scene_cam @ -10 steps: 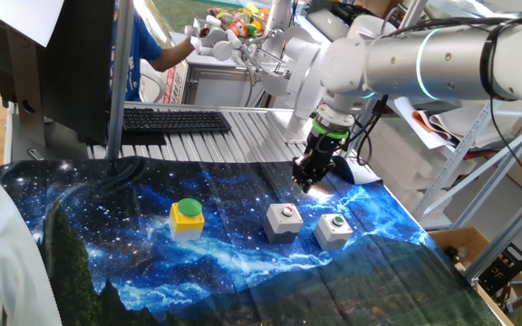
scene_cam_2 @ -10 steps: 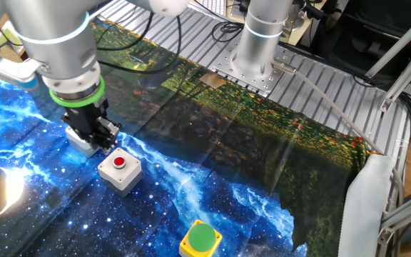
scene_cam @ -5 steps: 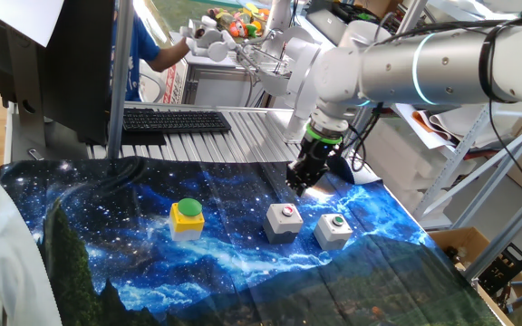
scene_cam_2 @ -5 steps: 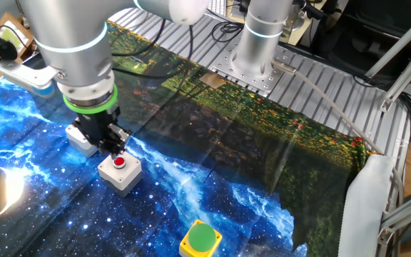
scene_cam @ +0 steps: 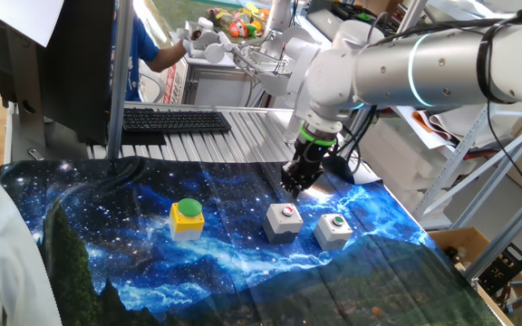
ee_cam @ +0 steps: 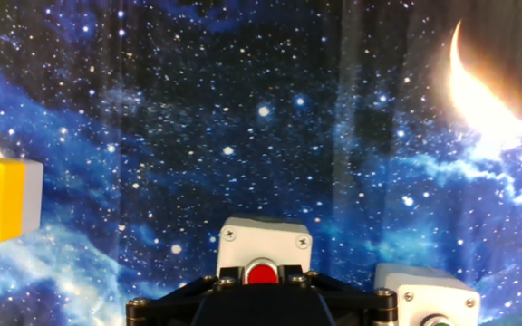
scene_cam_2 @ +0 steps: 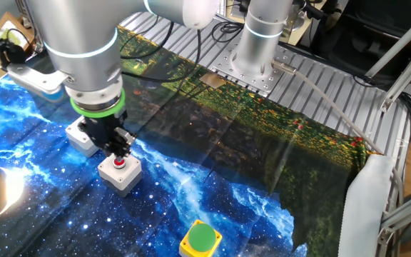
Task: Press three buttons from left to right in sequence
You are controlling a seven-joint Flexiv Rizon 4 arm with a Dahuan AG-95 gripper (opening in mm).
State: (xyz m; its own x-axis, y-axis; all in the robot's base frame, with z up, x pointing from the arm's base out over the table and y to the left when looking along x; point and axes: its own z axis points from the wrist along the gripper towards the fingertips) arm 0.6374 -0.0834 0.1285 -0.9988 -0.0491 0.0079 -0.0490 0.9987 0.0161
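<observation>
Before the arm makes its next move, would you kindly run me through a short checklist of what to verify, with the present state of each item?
1. Three buttons sit in a row on the cloth: ok.
2. Boxes upright, caps up: ok.
3. gripper hangs by the red button box, not the leftmost yellow box: ok.
4. Finger state: nearly closed.
5. Contact with the red cap: cannot tell.
6. green button box stands free of the arm: ok.

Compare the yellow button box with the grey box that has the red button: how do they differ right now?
The yellow box carries a big green dome cap; the grey box has a small red button. The yellow box stands alone at the left end of the row; the grey box sits in the middle, with the gripper hovering close by it. Both are small cube-like boxes resting upright on the starry cloth.
</observation>
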